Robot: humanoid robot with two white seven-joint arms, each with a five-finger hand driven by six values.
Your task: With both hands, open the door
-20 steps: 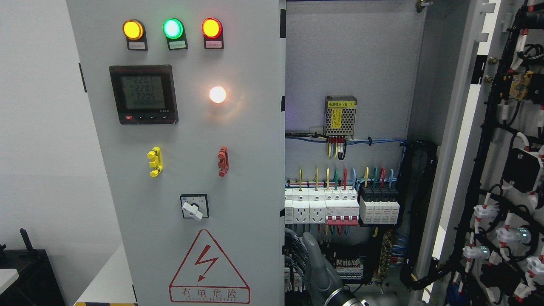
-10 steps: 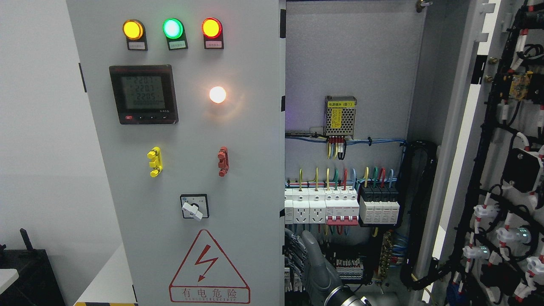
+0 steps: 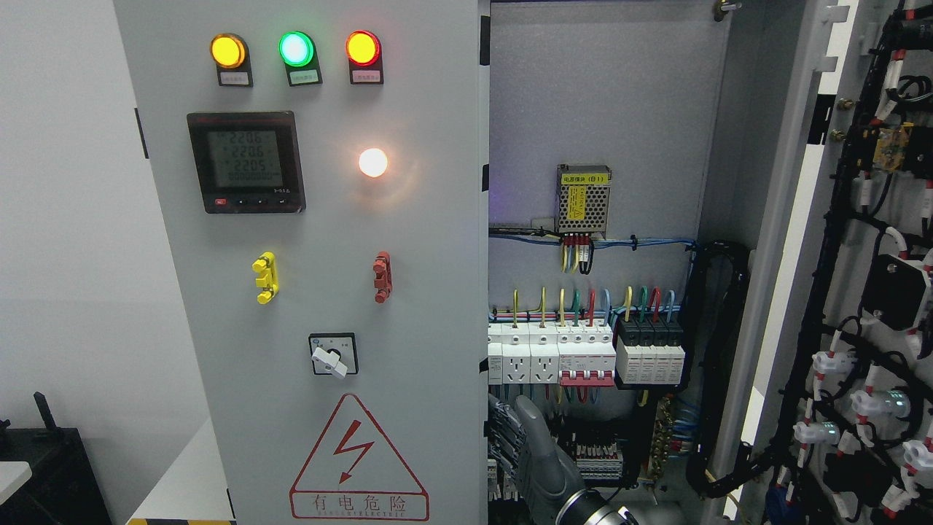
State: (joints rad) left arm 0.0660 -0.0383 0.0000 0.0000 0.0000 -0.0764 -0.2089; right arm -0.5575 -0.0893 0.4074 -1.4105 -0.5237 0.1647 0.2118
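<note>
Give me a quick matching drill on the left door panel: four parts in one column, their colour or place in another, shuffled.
Parts:
1. top middle lamp
2. meter
3. rotary switch
4. right clip

Descriptions:
A. red, at mid height
B. white knob, just above the warning triangle
C. green, lit
D. black frame, under the amber lamp

Pairs: 1-C, 2-D, 3-B, 4-A
</note>
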